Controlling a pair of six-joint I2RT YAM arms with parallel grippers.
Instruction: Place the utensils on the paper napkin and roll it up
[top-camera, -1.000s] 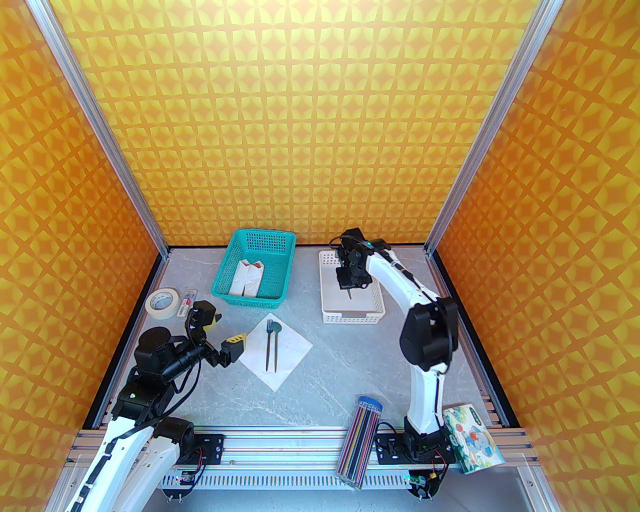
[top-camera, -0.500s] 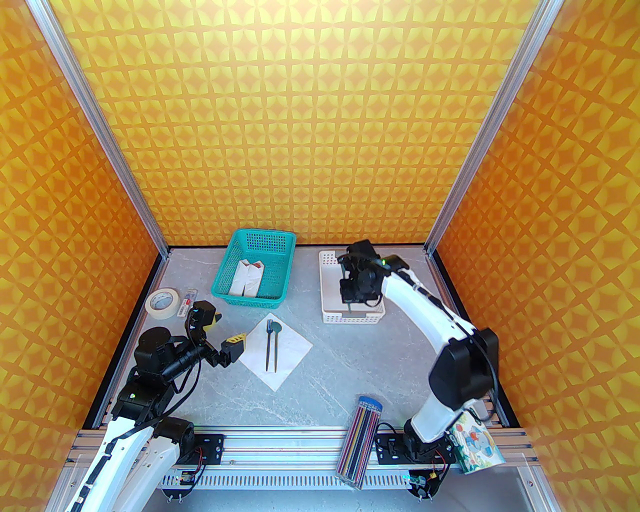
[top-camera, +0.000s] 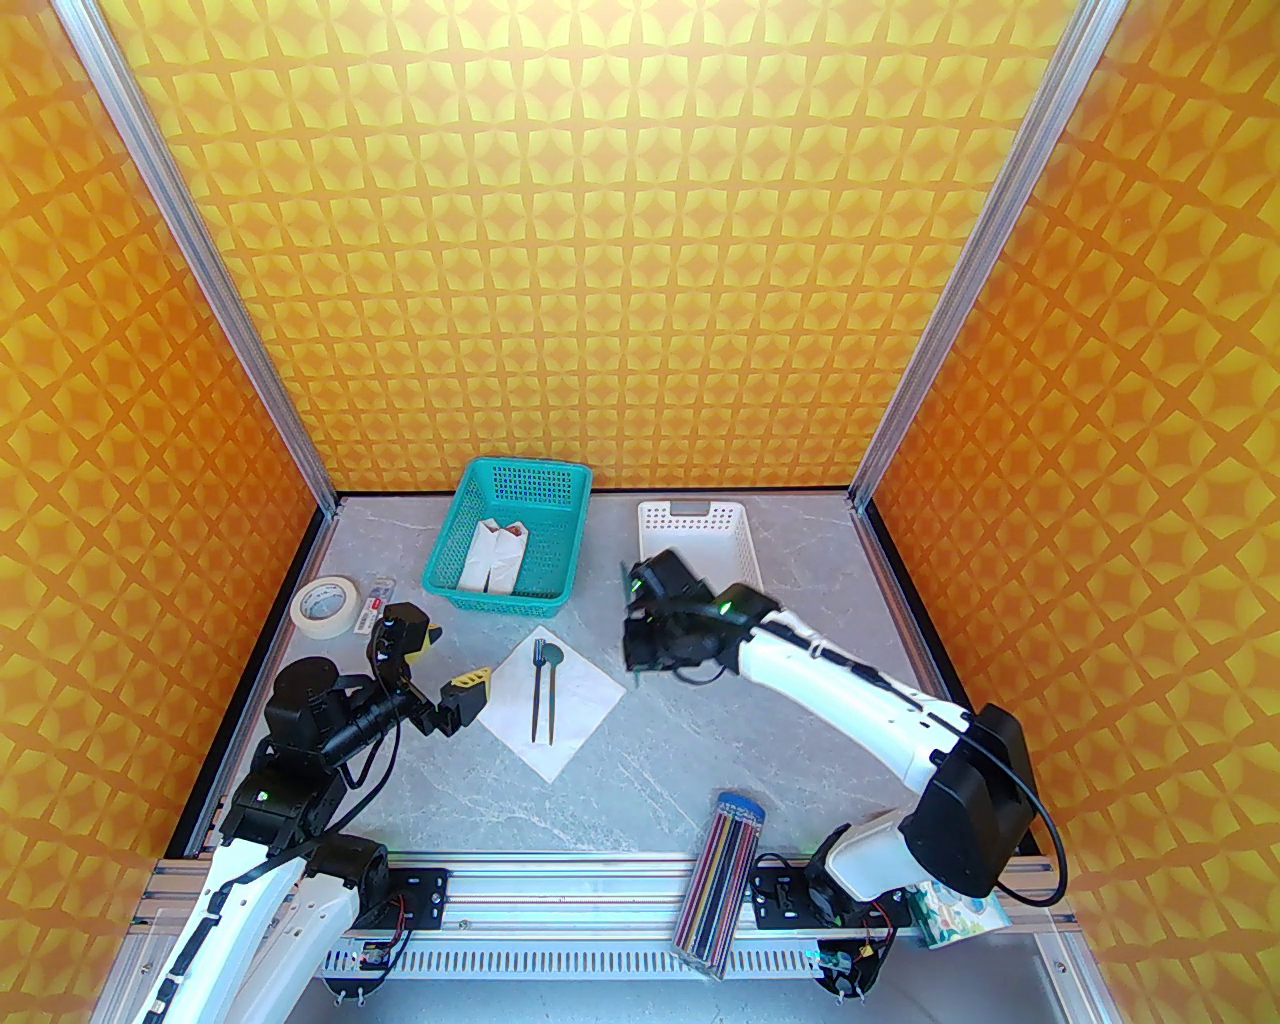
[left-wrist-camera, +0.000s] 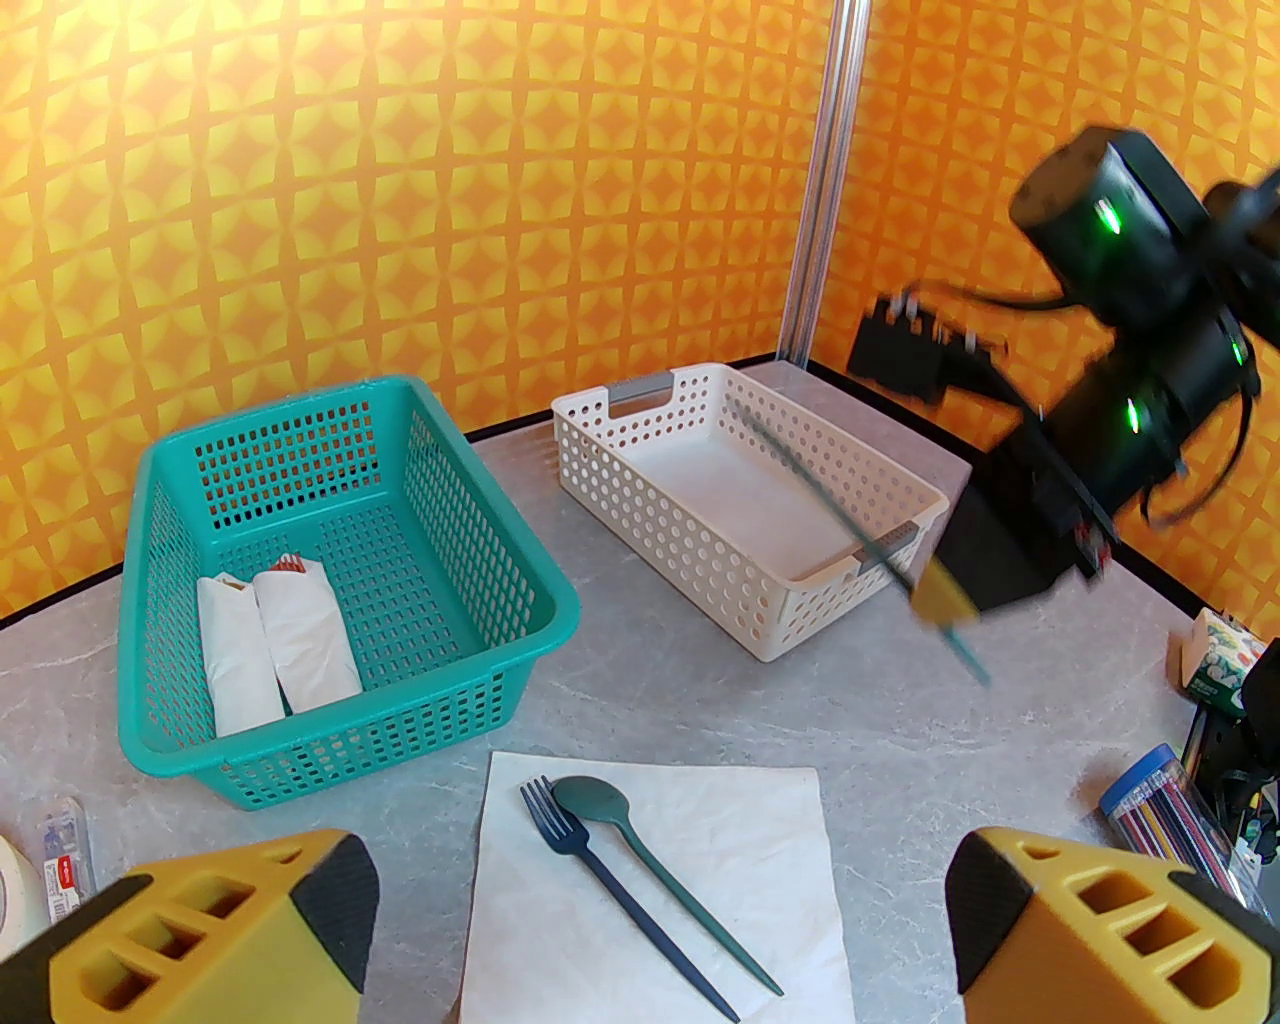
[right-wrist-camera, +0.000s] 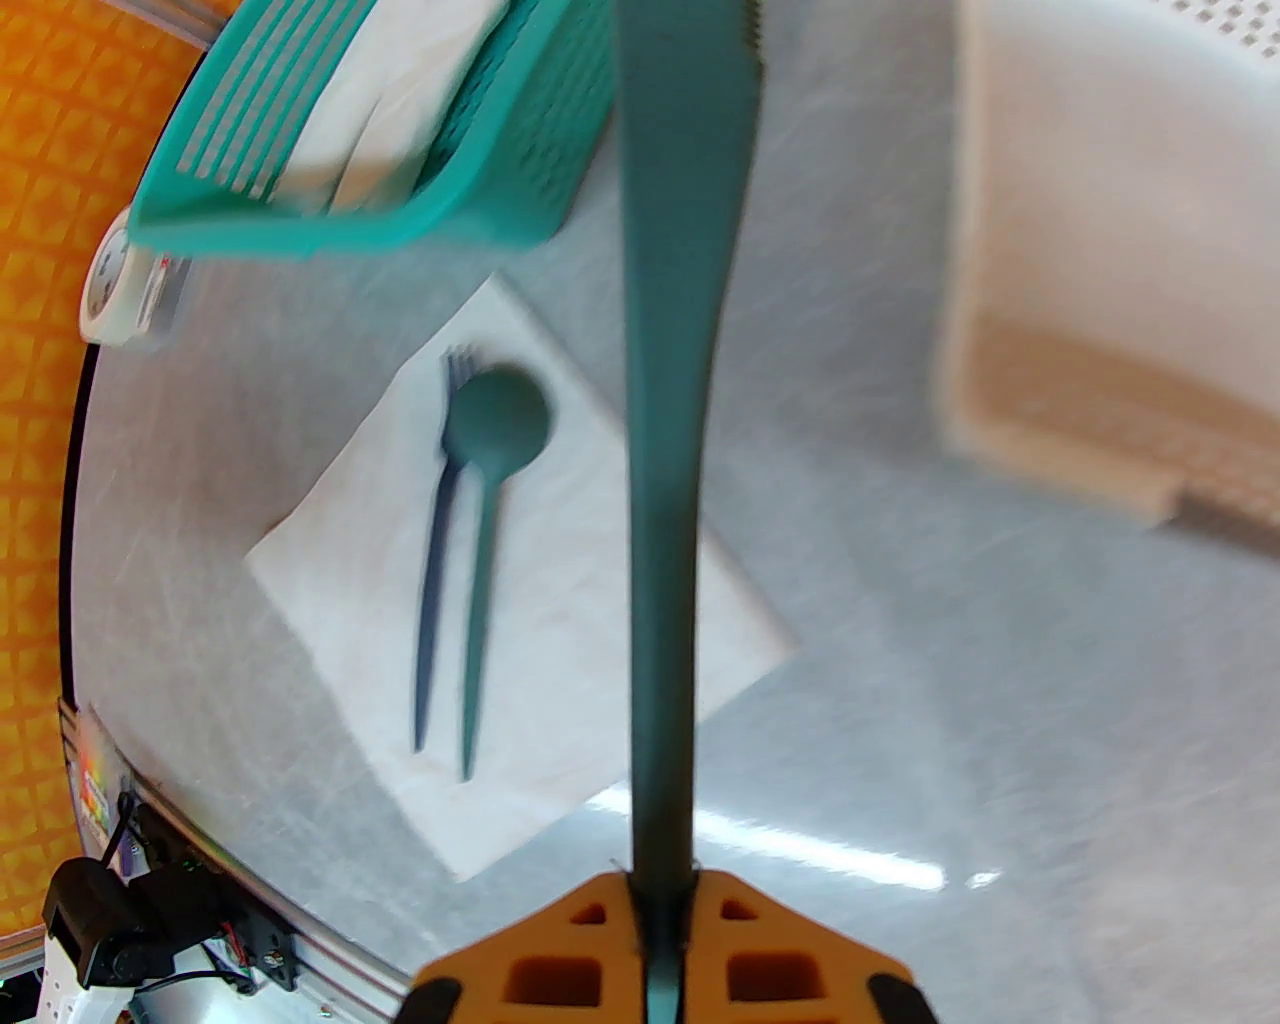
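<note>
As the right tool (right-wrist-camera: 660, 905) clamps it, the knife (right-wrist-camera: 672, 450) looks blurred.

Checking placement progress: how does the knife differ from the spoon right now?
Pose: the knife is up in the air, clamped at its handle end by the right gripper; the spoon lies flat on the paper napkin beside the fork, with nothing gripping it.
Shape: the knife ends in a flat serrated blade, while the spoon ends in a round bowl.
Shared: both are slim and teal-green.
</note>
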